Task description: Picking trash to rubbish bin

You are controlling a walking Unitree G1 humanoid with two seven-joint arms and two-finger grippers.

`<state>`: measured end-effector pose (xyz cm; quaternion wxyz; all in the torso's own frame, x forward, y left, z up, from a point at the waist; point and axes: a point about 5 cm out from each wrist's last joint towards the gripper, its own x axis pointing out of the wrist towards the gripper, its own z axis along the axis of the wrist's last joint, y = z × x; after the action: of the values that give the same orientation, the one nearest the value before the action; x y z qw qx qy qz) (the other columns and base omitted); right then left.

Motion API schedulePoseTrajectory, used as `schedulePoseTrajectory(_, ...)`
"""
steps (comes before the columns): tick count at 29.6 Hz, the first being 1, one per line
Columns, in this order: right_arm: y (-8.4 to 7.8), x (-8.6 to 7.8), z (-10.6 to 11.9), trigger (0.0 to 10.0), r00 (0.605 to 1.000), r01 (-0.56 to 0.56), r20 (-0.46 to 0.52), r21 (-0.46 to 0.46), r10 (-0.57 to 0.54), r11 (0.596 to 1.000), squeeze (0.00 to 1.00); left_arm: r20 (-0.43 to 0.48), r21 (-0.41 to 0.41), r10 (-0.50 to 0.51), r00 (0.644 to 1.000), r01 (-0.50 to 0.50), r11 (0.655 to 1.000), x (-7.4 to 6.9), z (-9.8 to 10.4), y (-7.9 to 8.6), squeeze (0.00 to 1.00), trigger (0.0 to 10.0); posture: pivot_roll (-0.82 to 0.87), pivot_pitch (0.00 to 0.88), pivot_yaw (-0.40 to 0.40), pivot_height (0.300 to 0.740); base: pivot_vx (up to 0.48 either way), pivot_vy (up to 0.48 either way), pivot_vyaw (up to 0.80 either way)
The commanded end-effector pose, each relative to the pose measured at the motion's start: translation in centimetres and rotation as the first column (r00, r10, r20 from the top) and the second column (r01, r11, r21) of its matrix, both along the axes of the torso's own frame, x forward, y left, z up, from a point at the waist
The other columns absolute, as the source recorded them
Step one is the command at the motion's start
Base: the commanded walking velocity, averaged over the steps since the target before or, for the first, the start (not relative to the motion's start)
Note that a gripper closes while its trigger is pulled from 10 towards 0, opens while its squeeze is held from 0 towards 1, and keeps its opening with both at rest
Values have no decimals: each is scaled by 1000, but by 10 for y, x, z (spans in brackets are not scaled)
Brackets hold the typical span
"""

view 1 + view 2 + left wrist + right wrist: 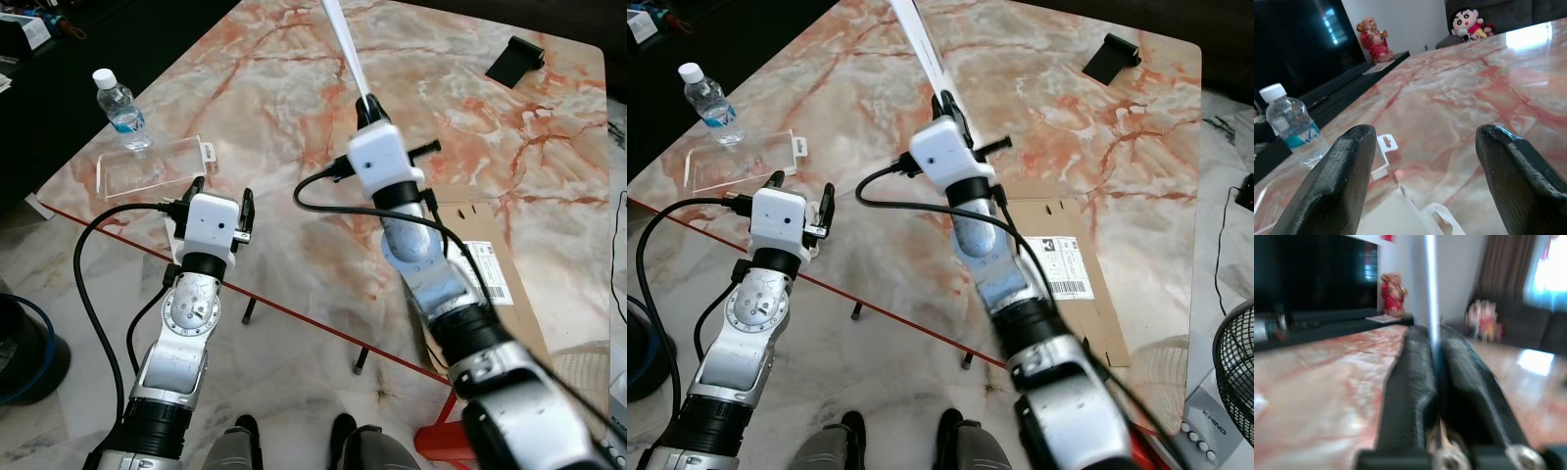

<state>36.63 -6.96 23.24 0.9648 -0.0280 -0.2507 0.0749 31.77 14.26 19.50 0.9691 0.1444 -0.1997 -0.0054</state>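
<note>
Here, white strip (343,44) pinched between right fingers (1410,377) (upright), left fingers (1334,181) spread apart.

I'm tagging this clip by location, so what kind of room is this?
Probably a home living room: a large marble-look table, a dark TV screen on a low cabinet, and a plush doll on a sofa behind.

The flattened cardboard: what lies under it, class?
The flattened cardboard lies on the marble table. The right arm covers its near-left part; anything beneath stays hidden.
</note>
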Motion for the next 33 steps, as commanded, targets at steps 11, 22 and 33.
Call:
schedulePoseTrajectory(11,0,-6,4,10000,984,-165,-15,279,176,946,0,21,8,22,1000,-22,1000,3,0,4,0,10000,122,138,-9,740,0,0,0)
schedulePoseTrajectory(22,7,-3,5,10000,973,-215,-12,291,229,932,0,49,17,22,999,-23,1000,9,6,3,0,10000,131,74,-16,740,0,0,0)
schedulePoseTrajectory(33,13,-6,-2,10000,964,-244,-30,299,265,922,0,56,19,29,998,-30,999,9,5,5,0,10000,137,46,-24,740,0,0,0)
